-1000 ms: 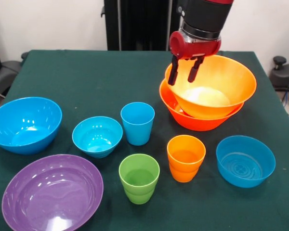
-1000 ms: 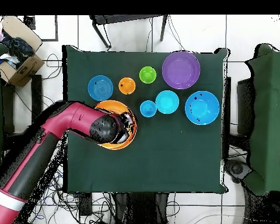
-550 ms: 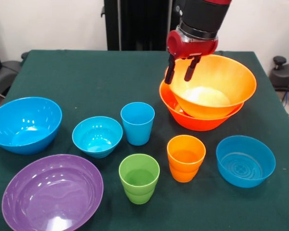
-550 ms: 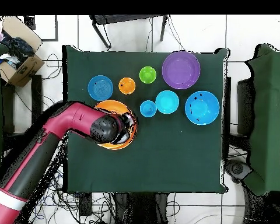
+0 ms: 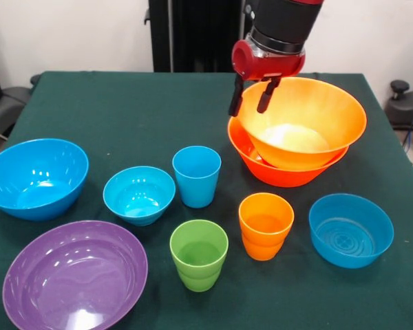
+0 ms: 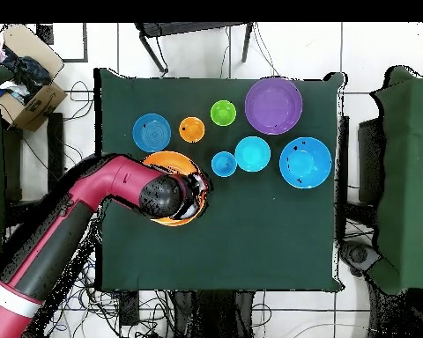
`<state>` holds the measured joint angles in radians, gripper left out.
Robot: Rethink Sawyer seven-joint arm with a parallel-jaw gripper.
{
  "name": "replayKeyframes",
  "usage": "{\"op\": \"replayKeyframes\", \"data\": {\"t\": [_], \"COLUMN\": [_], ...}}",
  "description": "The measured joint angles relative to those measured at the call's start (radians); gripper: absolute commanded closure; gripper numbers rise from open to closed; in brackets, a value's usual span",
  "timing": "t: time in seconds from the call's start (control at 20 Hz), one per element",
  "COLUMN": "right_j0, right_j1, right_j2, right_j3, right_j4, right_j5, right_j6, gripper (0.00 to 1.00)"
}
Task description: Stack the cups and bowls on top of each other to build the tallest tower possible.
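Pincer: I see my pincer (image 5: 249, 101) hanging with its two dark fingers apart and nothing between them, over the rim of the upper orange bowl (image 5: 303, 120) on the side toward the blue cup.
Arm: my red and black arm (image 6: 83, 220) crosses the bench edge in the overhead view and hides much of the orange pair.
Tower: the upper orange bowl sits tilted inside the lower orange bowl (image 5: 279, 172), two pieces high.
Bench: dark green cloth (image 5: 124, 110), everything else standing singly on it.
Cups: blue cup (image 5: 196, 176) upright beside the tower; green cup (image 5: 199, 254) and orange cup (image 5: 265, 225) side by side in the nearer row.
Bowls: large blue bowl (image 5: 34, 177), small blue bowl (image 5: 138, 194), purple bowl (image 5: 74, 276), and another blue bowl (image 5: 350, 229) next to the orange cup.
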<state>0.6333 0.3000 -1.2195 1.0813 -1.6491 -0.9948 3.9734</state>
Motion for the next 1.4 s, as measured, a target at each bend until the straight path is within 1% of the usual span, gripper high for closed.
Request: {"op": "replayKeyframes", "data": {"t": [0.65, 1.4], "right_j0": [-0.001, 0.01], "right_j1": [0.032, 0.062], "right_j2": [0.0, 0.005], "right_j3": [0.038, 0.111], "right_j4": [-0.005, -0.004], "right_j5": [0.0, 0.018], "right_j6": [0.0, 0.0], "gripper": [0.0, 0.0]}}
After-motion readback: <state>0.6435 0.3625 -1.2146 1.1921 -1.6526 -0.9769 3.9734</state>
